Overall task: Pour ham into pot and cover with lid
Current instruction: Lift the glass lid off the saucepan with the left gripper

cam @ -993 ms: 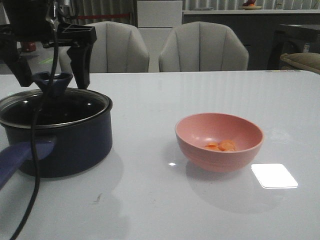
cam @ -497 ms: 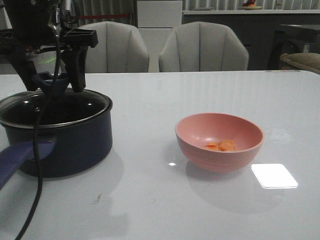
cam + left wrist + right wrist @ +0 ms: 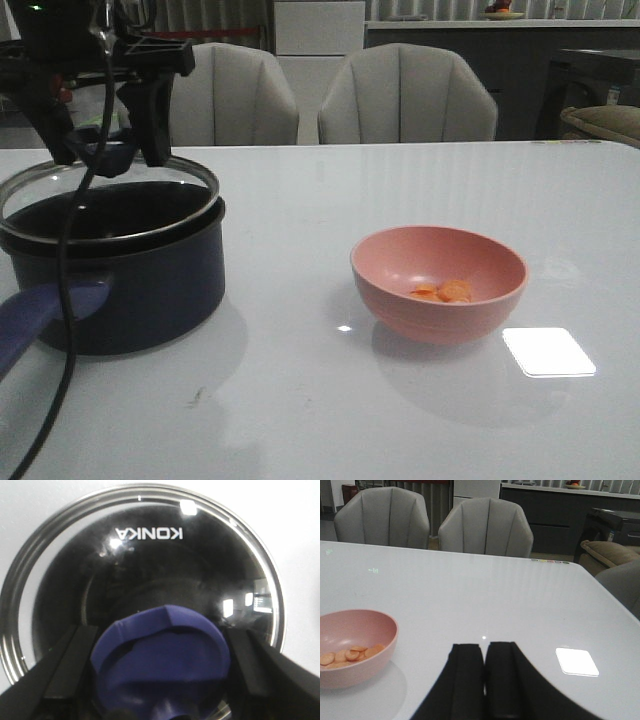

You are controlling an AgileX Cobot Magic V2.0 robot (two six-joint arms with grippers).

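The dark navy pot (image 3: 150,290) stands at the table's left, its blue-purple handle (image 3: 40,315) pointing toward me. My left gripper (image 3: 105,150) is shut on the blue knob (image 3: 162,655) of the glass lid (image 3: 170,175), which hangs slightly tilted just above the pot's rim. The wrist view looks down through the lid (image 3: 150,555) into the dark pot. Orange-pink ham (image 3: 442,292) slices lie in the pink bowl (image 3: 438,285) right of centre. My right gripper (image 3: 485,647) is shut and empty, high over the table to the right of the bowl (image 3: 350,652) with its ham (image 3: 347,656).
A black cable (image 3: 65,300) hangs from the left arm across the front of the pot. Two grey chairs (image 3: 405,95) stand behind the table's far edge. A bright light patch (image 3: 548,352) lies on the table near the bowl.
My left gripper closed on the lid's knob and then rose, lifting the lid off the pot's rim. The bowl and ham stayed put.
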